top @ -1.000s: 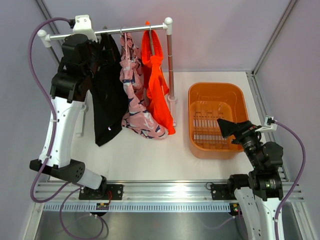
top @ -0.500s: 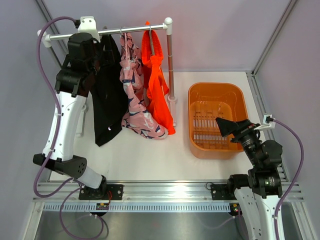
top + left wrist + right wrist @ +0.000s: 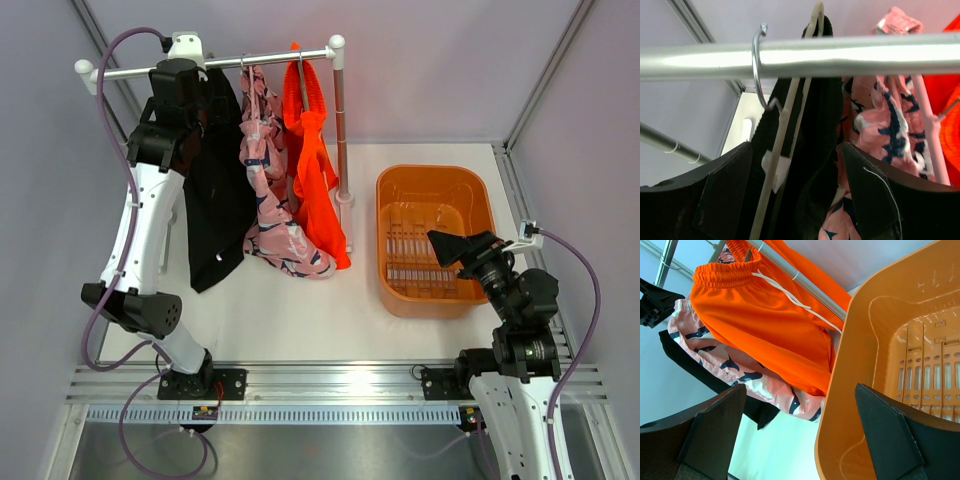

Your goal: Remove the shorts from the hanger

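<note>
left hand [image 3: 796,192] agape before black shorts [image 3: 821,125]

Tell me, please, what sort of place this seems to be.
Probably a robot lab test cell staged as a laundry corner, not a home. A clothes rail holds black shorts, pink shorts and orange shorts. A basket stands beside it, and bare grey walls enclose everything.
</note>
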